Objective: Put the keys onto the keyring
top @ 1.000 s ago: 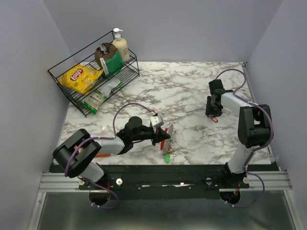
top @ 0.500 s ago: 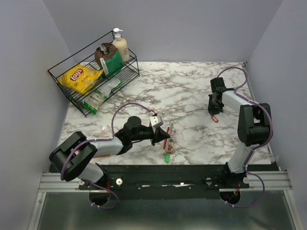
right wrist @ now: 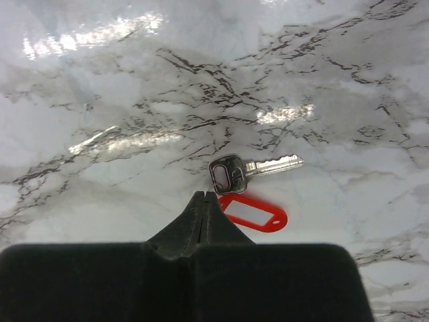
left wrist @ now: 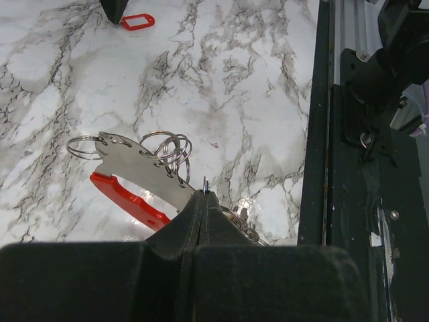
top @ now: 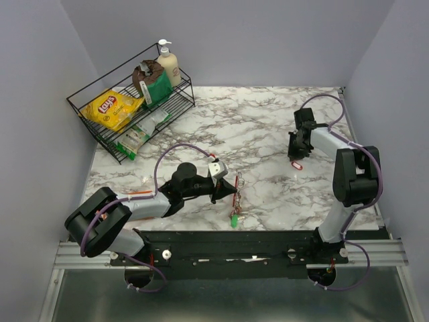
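One red-tagged silver key (top: 295,164) lies at frame right, not yet on the red-and-steel carabiner keyring (left wrist: 134,169); right fingers (right wrist: 191,228) closed against it, left fingers (left wrist: 191,225) clamped on the keyring's loop.

I'm looking down on a white tabletop (top: 268,121) veined in grey and black like marble, closed in by plain pale lilac-grey walls (top: 268,40) at nine, twelve and three o'clock. At ten o'clock stands a black wire rack (top: 175,104) holding a yellow crisp bag (top: 112,107), a brown-and-green pouch (top: 151,82) and a cream pump bottle (top: 168,64). At six o'clock a black beam (top: 234,245) sits on aluminium rails (top: 382,253). Overhead light glares off the tabletop.
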Controlling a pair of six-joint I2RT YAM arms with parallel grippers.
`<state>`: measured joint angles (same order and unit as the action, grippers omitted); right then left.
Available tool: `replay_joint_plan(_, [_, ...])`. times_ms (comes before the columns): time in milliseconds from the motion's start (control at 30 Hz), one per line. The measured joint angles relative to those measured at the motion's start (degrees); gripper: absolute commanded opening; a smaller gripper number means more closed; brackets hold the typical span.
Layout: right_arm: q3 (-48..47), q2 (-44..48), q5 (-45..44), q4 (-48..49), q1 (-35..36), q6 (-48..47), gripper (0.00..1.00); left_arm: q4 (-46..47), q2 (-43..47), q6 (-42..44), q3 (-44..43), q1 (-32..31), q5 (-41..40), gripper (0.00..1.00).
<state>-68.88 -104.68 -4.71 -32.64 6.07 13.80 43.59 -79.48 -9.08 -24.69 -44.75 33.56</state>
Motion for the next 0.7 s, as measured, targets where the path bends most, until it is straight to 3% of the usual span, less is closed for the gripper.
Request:
replay_joint_plan(433, [7.19,11.45,16.92,0.83,5.03,-0.11,0.02,-0.24,0.31,0.31,0.0,-0.24,-1.22,0.0])
replay_joint_plan(567, [8.26,12.09,19.3,0.83,5.2,-0.2,0.28,-0.26,0.37,0.33,0.0,-0.39,-1.51,0.0])
replay_joint_plan(700, [8.74,12.09,20.48,0.92,5.18,-0.44,0.4,-0.28,0.37,0.33,0.0,-0.46,-1.7,0.0])
